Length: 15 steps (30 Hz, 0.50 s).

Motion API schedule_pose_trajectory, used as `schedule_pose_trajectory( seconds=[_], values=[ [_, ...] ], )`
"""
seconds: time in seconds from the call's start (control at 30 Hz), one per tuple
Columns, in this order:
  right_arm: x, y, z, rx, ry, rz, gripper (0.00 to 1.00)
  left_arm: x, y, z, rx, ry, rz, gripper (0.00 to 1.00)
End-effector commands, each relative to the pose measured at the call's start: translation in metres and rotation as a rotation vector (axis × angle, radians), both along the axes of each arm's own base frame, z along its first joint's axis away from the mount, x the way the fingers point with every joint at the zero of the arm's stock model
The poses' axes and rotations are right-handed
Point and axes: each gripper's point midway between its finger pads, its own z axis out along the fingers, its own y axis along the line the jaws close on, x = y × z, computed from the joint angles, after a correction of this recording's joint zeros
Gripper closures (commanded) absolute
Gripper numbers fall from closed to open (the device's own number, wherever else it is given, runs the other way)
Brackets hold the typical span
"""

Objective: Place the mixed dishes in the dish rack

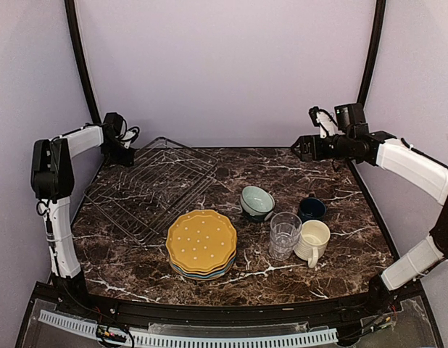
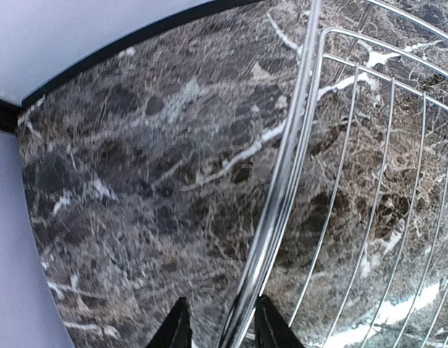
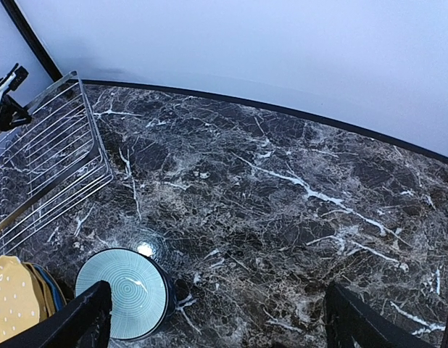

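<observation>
Cut off at six o'clock, the left gripper straddles the rack rim, fingers narrowly apart; the right gripper gapes wide, empty.

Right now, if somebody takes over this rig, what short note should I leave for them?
Left gripper: open, fingers on either side of a rim wire at the far-left corner of the dish rack.
Right gripper: open, empty, over the far right of the table.
Plate stack, green bowl, glass tumbler, cream mug, navy mug: on the table, right of the rack.
Done: nothing loaded. Left: every dish.
</observation>
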Motion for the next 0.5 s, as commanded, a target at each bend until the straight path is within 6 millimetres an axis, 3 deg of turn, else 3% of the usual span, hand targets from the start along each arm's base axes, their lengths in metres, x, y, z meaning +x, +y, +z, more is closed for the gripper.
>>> schedule_pose_trajectory(
  seconds=[0.0,0.27,0.3,0.47],
  values=[
    [-0.004,0.005,-0.009,0.025,0.047,0.006,0.01,-0.041,0.002,0.017,-0.085,0.029,0.127,0.76],
    [-0.008,0.013,-0.016,0.047,0.078,0.034,0.01,-0.092,0.012,0.015,-0.098,0.020,0.252,0.88],
    [-0.008,0.013,-0.017,0.047,0.083,0.037,0.01,-0.095,0.013,0.023,-0.098,0.000,0.256,0.90],
    [-0.011,0.010,-0.025,0.029,0.129,0.021,0.01,-0.117,0.019,0.022,-0.092,0.000,0.300,0.95]
  ],
)
